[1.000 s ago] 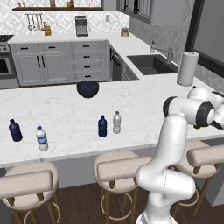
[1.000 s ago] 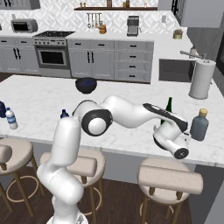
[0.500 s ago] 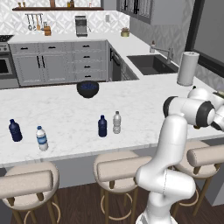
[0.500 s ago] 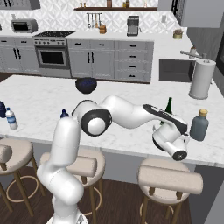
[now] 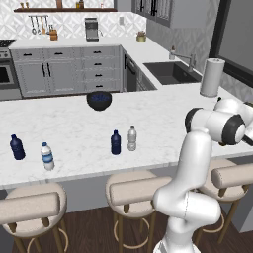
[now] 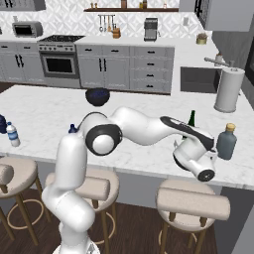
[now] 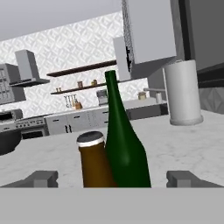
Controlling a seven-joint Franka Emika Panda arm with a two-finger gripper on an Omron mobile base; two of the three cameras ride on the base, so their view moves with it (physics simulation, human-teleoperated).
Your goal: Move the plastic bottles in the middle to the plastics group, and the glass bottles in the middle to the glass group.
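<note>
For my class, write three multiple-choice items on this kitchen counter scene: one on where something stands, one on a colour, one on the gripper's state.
1. What stands right behind the brown bottle in the hand view?
A. the green wine bottle
B. the paper towel roll
C. the dark bowl

2. What colour is the bottle beside the clear bottle at mid-counter?
A. red
B. dark navy
C. yellow

3. How do the gripper's fingers stand?
A. shut on a bowl
B. shut on a stool
C. wide apart, the brown bottle between them

Answers: 1 A, the green glass rises just behind it. 2 B, the navy bottle stands next to it. 3 C, the fingertips sit far to either side.
</note>
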